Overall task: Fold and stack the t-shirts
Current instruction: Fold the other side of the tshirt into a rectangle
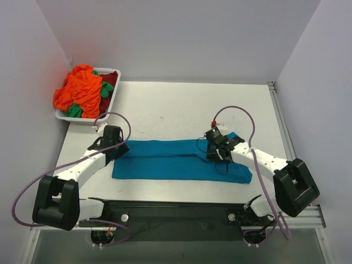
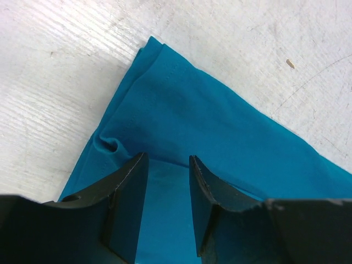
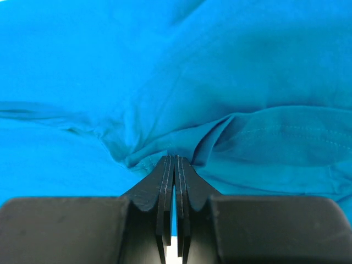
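The teal-blue t-shirt (image 1: 176, 160) lies on the table as a long folded strip. My left gripper (image 1: 117, 144) is at the shirt's left end. In the left wrist view it (image 2: 166, 160) is open, jaws apart just over the cloth (image 2: 220, 126) near its corner. My right gripper (image 1: 218, 153) is over the shirt's right part. In the right wrist view it (image 3: 175, 158) is shut on a bunched fold of the teal shirt (image 3: 165, 82), which puckers at the fingertips. The orange shirt (image 1: 80, 88), a green one (image 1: 106, 88) and a dark red one (image 1: 104, 102) are piled together.
The white tray (image 1: 113, 71) holding the shirt pile stands at the table's back left corner. White walls close in the back and both sides. Both arms' purple cables (image 1: 236, 110) loop above the table. The arm bases sit on the black rail (image 1: 176, 212) at the near edge.
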`<action>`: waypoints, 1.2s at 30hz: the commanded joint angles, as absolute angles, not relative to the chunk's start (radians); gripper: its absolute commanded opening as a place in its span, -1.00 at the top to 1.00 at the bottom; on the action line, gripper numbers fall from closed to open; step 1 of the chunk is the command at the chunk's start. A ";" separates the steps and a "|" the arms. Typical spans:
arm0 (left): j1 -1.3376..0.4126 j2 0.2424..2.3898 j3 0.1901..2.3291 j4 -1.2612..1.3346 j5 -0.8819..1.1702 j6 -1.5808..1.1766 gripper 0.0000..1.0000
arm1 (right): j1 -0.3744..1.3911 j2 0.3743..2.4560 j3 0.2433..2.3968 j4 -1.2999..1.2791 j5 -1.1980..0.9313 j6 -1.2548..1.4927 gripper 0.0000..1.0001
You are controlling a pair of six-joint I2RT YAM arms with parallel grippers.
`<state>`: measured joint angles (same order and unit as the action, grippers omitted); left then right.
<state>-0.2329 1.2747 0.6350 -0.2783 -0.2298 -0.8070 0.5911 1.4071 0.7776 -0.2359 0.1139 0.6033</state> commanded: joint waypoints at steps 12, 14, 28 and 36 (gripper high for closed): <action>-0.216 1.161 0.607 -0.230 -0.203 -0.838 0.09 | 0.637 1.344 0.684 -0.212 0.175 0.672 1.00; -0.216 1.179 0.609 -0.218 -0.196 -0.839 0.09 | 0.643 1.335 0.686 -0.210 0.167 0.678 0.89; -0.339 1.290 0.644 0.020 0.075 -0.753 0.12 | 0.408 1.140 0.741 -0.373 0.137 0.591 0.17; -0.480 1.388 0.715 0.031 0.098 -0.729 0.08 | 0.468 1.158 0.689 -0.361 0.152 0.614 0.24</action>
<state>-0.4278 1.3624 0.6590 -0.0399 0.0608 -0.7551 0.4309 1.1526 0.7086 -0.3267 0.1333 0.6128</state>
